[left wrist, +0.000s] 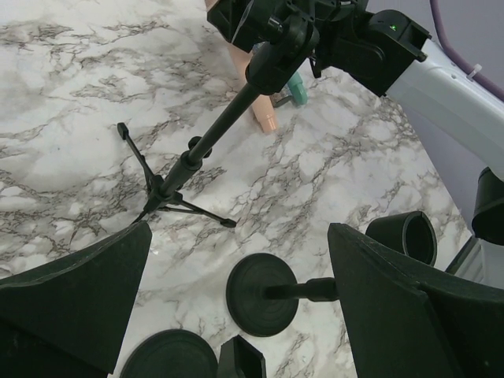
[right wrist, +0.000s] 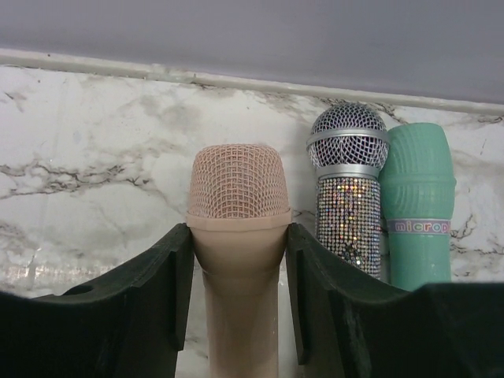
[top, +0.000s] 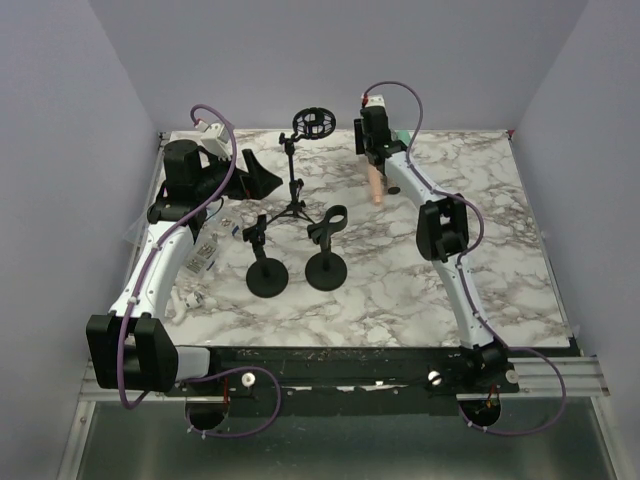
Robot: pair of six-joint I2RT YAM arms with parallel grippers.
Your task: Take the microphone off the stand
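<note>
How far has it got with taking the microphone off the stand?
Looks done: the tripod stand and both round-base stands are empty. In hand: the right tool grips the pink microphone beside two other microphones. Left: letting go; the left tool is open.

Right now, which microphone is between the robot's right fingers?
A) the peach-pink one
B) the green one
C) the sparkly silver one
A: in the right wrist view the peach-pink microphone sits between the fingers of the right gripper, while the sparkly microphone and the green microphone are off to its side.
</note>
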